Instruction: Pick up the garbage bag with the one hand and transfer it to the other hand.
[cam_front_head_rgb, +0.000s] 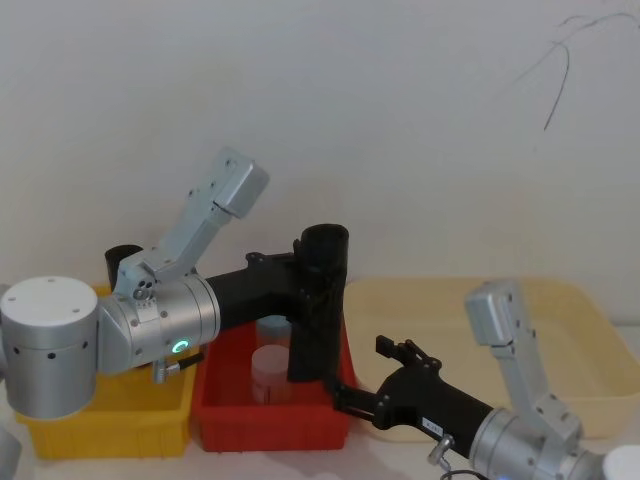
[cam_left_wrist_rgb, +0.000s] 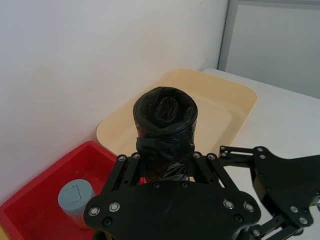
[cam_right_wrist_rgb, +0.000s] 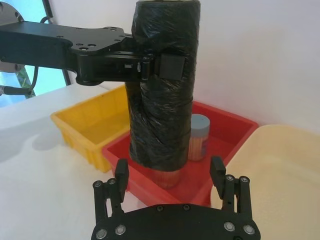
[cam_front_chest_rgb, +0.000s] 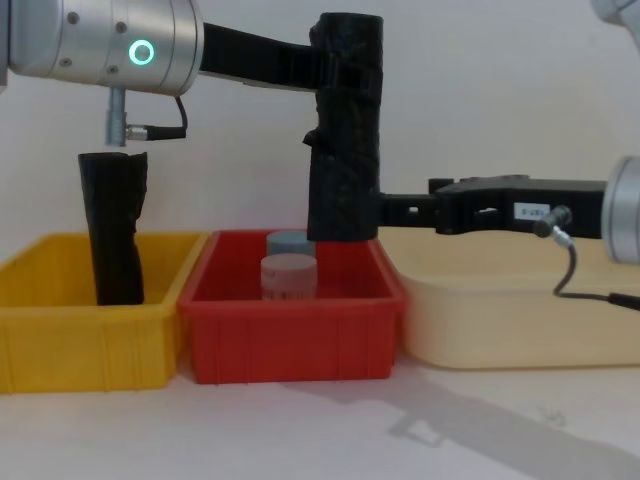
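The garbage bag (cam_front_head_rgb: 318, 310), a tall black roll of crinkled film, hangs upright above the red bin (cam_front_head_rgb: 270, 425). My left gripper (cam_front_head_rgb: 320, 272), on the arm with the green ring, is shut on its upper part; the wrist view shows its fingers (cam_left_wrist_rgb: 122, 162) clamping the roll (cam_left_wrist_rgb: 165, 117). My right gripper (cam_front_head_rgb: 358, 368) reaches in from the right at the bag's lower end. It is open, and its fingers (cam_right_wrist_rgb: 121, 172) stand just to the right of the roll's bottom (cam_right_wrist_rgb: 160, 145) without closing on it. From the chest, the bag (cam_front_chest_rgb: 343, 140) hangs just above the bin's rim.
Two capped jars (cam_front_chest_rgb: 289, 275) stand in the red bin (cam_front_chest_rgb: 290, 340) under the bag. A slimmer black roll (cam_front_chest_rgb: 112, 225) stands in the yellow bin (cam_front_chest_rgb: 80, 340) on the left. A beige tray (cam_front_chest_rgb: 520, 330) lies on the right, below my right arm.
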